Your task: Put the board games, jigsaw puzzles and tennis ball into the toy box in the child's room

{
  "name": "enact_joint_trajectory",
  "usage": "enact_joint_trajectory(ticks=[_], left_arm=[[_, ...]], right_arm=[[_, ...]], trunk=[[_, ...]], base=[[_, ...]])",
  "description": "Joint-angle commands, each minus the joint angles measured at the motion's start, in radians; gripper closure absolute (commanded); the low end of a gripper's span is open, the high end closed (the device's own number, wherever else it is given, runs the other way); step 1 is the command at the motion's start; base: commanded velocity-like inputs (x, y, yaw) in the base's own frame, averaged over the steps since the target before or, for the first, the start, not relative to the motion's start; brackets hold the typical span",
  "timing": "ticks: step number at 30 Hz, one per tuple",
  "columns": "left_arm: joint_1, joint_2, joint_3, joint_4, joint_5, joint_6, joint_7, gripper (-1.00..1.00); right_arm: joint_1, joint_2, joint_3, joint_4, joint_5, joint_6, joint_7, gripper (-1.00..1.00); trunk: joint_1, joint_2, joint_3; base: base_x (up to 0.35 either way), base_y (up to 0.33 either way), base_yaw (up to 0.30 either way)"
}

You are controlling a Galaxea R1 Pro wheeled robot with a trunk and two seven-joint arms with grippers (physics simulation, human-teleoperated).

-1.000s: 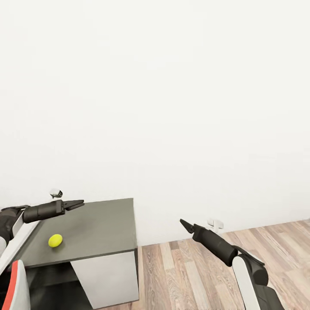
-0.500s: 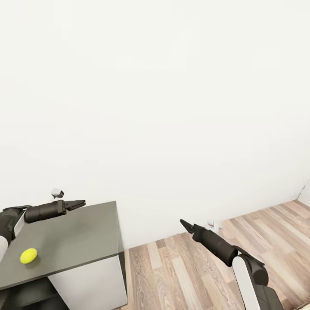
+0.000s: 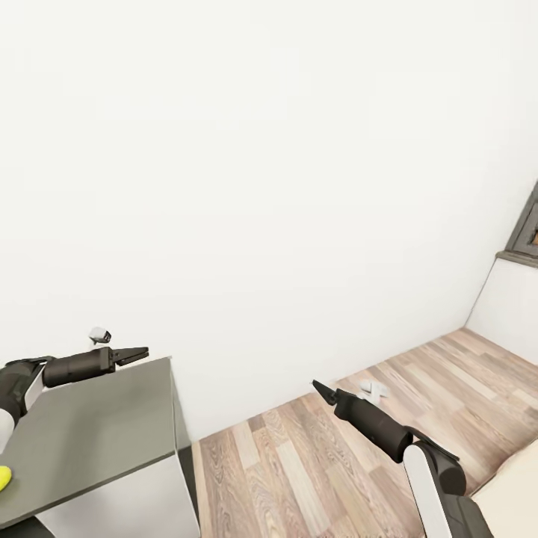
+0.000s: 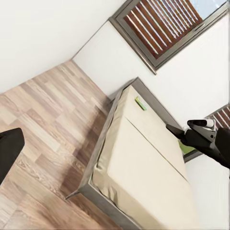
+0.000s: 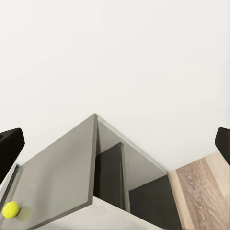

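The tennis ball [image 3: 2, 478] lies on the dark grey table [image 3: 90, 441] at the head view's far left edge, and the tennis ball [image 5: 10, 209] is on the table [image 5: 57, 177] in the right wrist view. My left gripper [image 3: 138, 352] hovers open over the table's back edge. My right gripper [image 3: 323, 390] is open above the floor, fingers [image 5: 9, 149] wide apart. In the left wrist view a green board game [image 4: 140, 103] rests on the bed [image 4: 143, 163] near its headboard; a second green item [image 4: 183, 146] sits partly behind my right gripper [image 4: 170, 127]. Toy box and jigsaw puzzles are out of view.
A white wall [image 3: 261, 187] stands close ahead. Wood-plank floor [image 3: 314, 463] runs to the right of the table. A dark window frame [image 3: 527, 232] and a beige bed corner [image 3: 515, 478] sit at the right. Two slatted windows [image 4: 167, 24] are behind the bed.
The view has swung to the right: table and ball slid to the left edge, and the window frame and bed corner came in. Both arms hold the same pose.
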Motion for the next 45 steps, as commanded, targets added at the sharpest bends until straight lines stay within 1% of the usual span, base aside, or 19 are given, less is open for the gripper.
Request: enact_joint_trajectory(ticks=[1, 36, 45], left_arm=[[-0.001, 0.000, 0.001, 0.000, -0.001, 0.011, -0.004, -1.00], [-0.001, -0.001, 0.001, 0.000, -0.001, 0.011, -0.004, -1.00], [-0.001, -0.009, 0.001, 0.000, -0.001, 0.011, -0.004, -1.00]], right_arm=[[-0.001, 0.001, -0.003, 0.000, -0.003, 0.008, 0.003, -1.00], [-0.001, 0.001, -0.004, 0.001, -0.003, 0.008, 0.003, -1.00], [-0.001, 0.001, -0.004, 0.001, -0.003, 0.008, 0.003, -1.00]], trunk=[[0.001, -0.002, -0.002], [0.001, -0.002, -0.002], [0.001, -0.002, -0.002]], base=[[0.000, 0.000, -0.285], [0.000, 0.000, -0.285], [0.000, 0.000, -0.285]])
